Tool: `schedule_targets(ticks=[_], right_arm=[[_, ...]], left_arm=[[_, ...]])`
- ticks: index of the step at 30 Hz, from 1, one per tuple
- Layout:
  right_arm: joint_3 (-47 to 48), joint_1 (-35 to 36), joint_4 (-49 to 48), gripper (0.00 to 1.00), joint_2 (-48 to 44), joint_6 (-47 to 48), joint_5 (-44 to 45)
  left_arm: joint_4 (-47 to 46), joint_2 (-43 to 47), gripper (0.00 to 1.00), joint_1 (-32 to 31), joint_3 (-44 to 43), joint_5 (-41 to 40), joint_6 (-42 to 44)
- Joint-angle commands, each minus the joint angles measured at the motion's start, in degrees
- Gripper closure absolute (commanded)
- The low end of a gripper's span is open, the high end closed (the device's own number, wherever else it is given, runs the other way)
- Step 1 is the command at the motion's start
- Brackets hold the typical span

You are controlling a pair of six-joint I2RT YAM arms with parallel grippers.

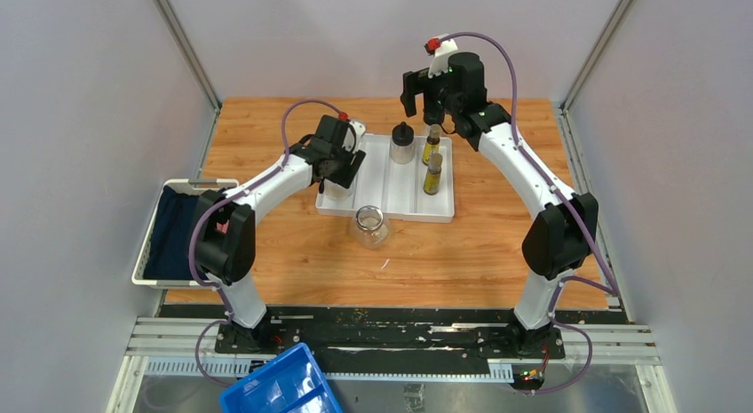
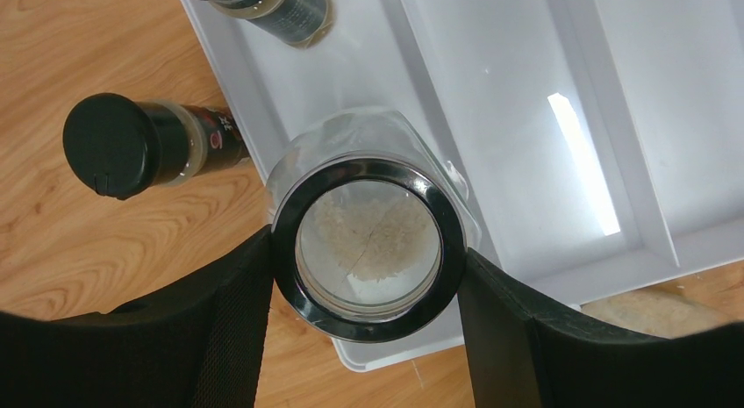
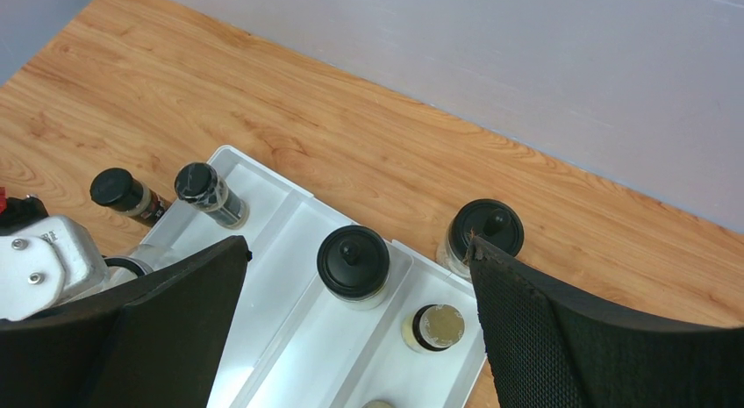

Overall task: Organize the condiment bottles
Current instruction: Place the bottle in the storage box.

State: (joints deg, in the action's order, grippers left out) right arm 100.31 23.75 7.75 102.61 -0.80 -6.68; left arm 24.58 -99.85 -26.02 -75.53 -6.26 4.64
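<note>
My left gripper (image 1: 340,169) is shut on a clear glass jar (image 2: 368,241) by its black rim, over the near end of the left compartment of the white divided tray (image 1: 386,204). A second clear jar (image 1: 369,226) stands on the table in front of the tray. One tiny dark shaker (image 2: 149,145) stands on the table left of the tray, and another (image 2: 281,4) is in the left compartment. My right gripper (image 3: 355,246) is open and empty, high over the tray's far end. Below it, one round black-capped bottle (image 3: 354,263) is in the middle compartment and another (image 3: 485,232) stands behind the tray. Two oil bottles (image 1: 432,160) are in the right compartment.
A white basket (image 1: 146,231) holding a dark cloth sits at the table's left edge. A blue bin (image 1: 280,391) is below the arm bases. Grey walls close the table on three sides.
</note>
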Motion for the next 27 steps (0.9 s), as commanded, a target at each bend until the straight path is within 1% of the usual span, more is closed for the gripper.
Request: schedule_targets(ticks=[1, 6, 11, 14, 19, 20, 23, 27], right_arm=[[2.8, 1.1, 1.2, 0.00, 0.9, 0.6, -0.4], [3.7, 1.8, 2.1, 0.00, 1.2, 0.6, 0.3], [4.9, 2.6, 3.5, 0.00, 1.3, 2.8, 1.2], [5.0, 2.7, 3.8, 0.00, 1.3, 3.3, 1.7], [4.7, 2.8, 3.9, 0.00, 1.3, 3.4, 1.9], [4.6, 2.8, 3.9, 0.00, 1.3, 3.5, 1.8], [4.5, 3.0, 3.9, 0.00, 1.5, 3.4, 1.8], [4.6, 3.2, 3.9, 0.00, 1.7, 3.3, 1.8]], left_arm=[[0.0, 2.2, 1.00, 0.3, 0.6, 3.0, 1.9], [-0.6, 3.5, 1.00, 0.5, 2.0, 5.0, 3.5], [-1.7, 4.2, 1.00, 1.2, 2.9, 5.7, 4.1], [-1.7, 4.2, 1.00, 1.4, 3.5, 5.2, 4.2], [-1.7, 3.3, 0.95, 1.4, 4.4, 2.5, 3.4], [-1.6, 3.1, 0.93, 1.4, 4.5, 2.1, 3.1], [-1.8, 3.0, 0.75, 1.4, 5.1, 1.2, 2.4], [-1.6, 2.8, 0.58, 1.4, 5.3, -1.7, 2.0]])
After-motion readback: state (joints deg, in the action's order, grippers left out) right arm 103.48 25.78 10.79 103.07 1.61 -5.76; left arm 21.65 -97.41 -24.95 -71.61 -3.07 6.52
